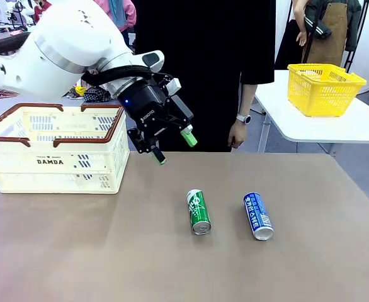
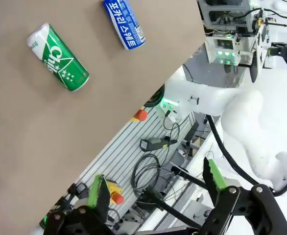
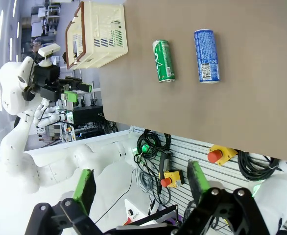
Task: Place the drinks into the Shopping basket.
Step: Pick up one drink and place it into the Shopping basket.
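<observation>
The cream slotted shopping basket [image 1: 58, 148] with its brown rim and handles stands at the far left corner of the brown table [image 1: 109, 251]. Black print on its side reads "DAMDA".

Both drink cans lie on their sides near the middle of the table, a little apart and roughly parallel, their silver ends toward the robot's edge. The green can [image 1: 198, 211] is the one nearer the basket. In the left wrist view its white markings show stars and the letters "Chil". The blue can [image 1: 258, 216] lies toward the right edge and carries white Korean lettering and a barcode patch.

The left gripper [image 1: 175, 148] hangs in the air above the far part of the table, between the basket and the green can. Its green-padded fingers are spread wide with nothing between them, and "ROBOTIQ" is printed on its black body. The right gripper [image 3: 139, 183], off the near edge of the table, also has its fingers wide apart and holds nothing.

A person in black stands at the far edge with a hand [image 1: 237, 133] hanging down and a watch [image 1: 244, 118] on the wrist. A yellow mesh basket [image 1: 323, 88] sits on a separate white table [image 1: 335, 129] at the far right. Below the near edge are cables [image 3: 253, 166] and a red button [image 3: 215, 155].
</observation>
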